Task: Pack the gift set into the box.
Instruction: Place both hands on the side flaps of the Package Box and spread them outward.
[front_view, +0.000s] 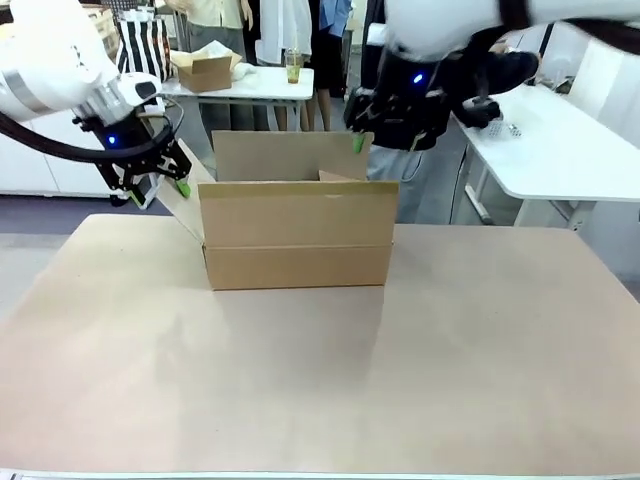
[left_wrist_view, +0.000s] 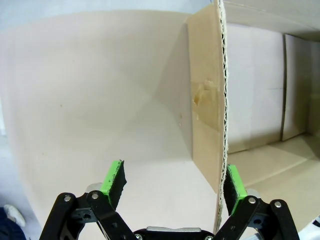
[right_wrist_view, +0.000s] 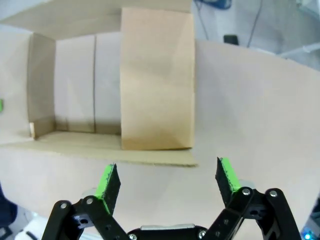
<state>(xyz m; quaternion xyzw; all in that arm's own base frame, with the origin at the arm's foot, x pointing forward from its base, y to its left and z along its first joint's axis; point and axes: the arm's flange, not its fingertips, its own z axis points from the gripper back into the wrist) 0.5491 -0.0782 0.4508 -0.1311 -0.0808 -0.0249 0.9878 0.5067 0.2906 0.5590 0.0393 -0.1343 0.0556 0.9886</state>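
Jaws spread on both: our left gripper (left_wrist_view: 172, 182) straddles the edge of the left flap (left_wrist_view: 207, 100) of the box (front_view: 297, 235), and our right gripper (right_wrist_view: 167, 177) hovers by its right flap. The box sits mid-table on the tan tabletop (front_view: 300, 390), with white tables (front_view: 560, 150) behind.

open box (front_view: 297, 240) on brown table (front_view: 300, 380)

box (front_view: 297, 240): plain brown | table (front_view: 320, 390): tan | left fingers (left_wrist_view: 114, 177): green pads | bag (front_view: 146, 45): black-white stripes
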